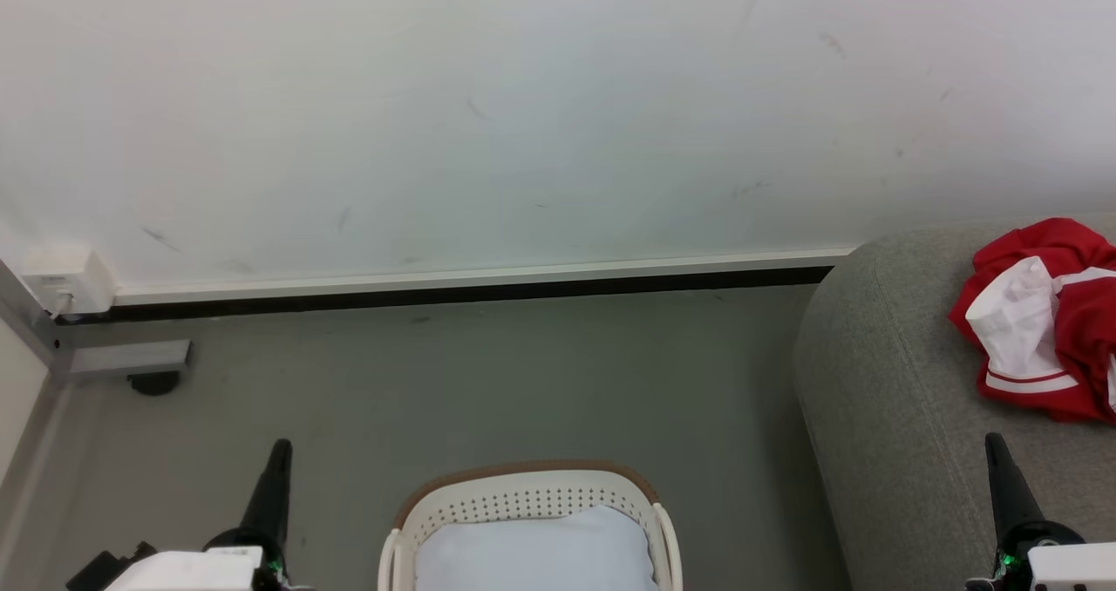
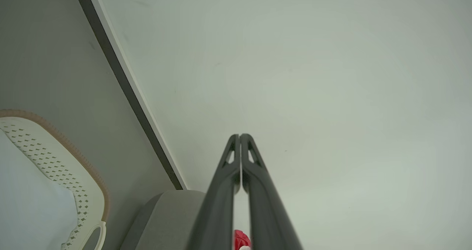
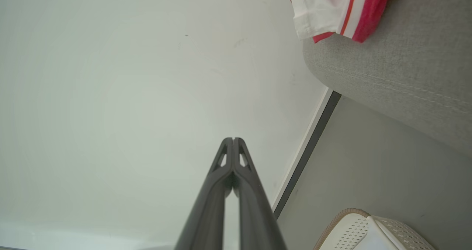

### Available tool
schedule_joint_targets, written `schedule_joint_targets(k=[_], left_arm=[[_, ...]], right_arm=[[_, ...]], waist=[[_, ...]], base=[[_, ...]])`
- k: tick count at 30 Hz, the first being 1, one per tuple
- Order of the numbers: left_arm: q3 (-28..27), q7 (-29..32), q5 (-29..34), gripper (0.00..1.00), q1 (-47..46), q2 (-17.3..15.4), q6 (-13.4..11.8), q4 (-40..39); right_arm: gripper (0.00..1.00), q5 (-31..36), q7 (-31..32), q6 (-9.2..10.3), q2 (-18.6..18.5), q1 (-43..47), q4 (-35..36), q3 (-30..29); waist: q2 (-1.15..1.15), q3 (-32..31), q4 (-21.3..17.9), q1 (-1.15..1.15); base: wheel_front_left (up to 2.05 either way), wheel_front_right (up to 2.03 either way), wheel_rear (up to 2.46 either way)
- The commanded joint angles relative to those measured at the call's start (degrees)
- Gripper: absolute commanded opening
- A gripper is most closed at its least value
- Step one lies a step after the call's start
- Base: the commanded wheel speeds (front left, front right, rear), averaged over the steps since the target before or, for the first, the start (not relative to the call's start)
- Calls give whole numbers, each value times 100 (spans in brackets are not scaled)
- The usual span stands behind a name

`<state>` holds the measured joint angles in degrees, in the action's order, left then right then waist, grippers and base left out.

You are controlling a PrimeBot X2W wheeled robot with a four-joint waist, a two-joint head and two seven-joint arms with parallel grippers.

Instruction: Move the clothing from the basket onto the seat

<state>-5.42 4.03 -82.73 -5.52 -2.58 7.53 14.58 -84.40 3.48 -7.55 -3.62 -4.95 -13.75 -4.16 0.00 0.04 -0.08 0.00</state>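
Clothing lies on the seat, cut off at the right edge.

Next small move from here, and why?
Probably none for the arms: tilt the head down and check for leftovers. The bright red fabric clothing with white panels already lies on the light grey upholstered seat. The cream-white perforated plastic basket shows a pale blue-white pad, but its near part is cut off. The left gripper and right gripper are shut, empty.
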Motion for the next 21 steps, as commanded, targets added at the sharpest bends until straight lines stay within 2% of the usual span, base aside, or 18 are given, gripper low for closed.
schedule_joint_targets(k=[1, 21], left_arm=[[-41, 45, -120, 0, -71, -47, -6, -39], [-122, 252, -920, 0, -94, -48, -8, -62]], right_arm=[[0, -118, 27, 10, -6, -93, 0, -44], [0, -815, 247, 12, 22, -146, -28, -174]], waist=[[0, 1, 1, 0], [0, 12, 7, 0]], base=[[0, 0, 0], [0, 0, 0]])
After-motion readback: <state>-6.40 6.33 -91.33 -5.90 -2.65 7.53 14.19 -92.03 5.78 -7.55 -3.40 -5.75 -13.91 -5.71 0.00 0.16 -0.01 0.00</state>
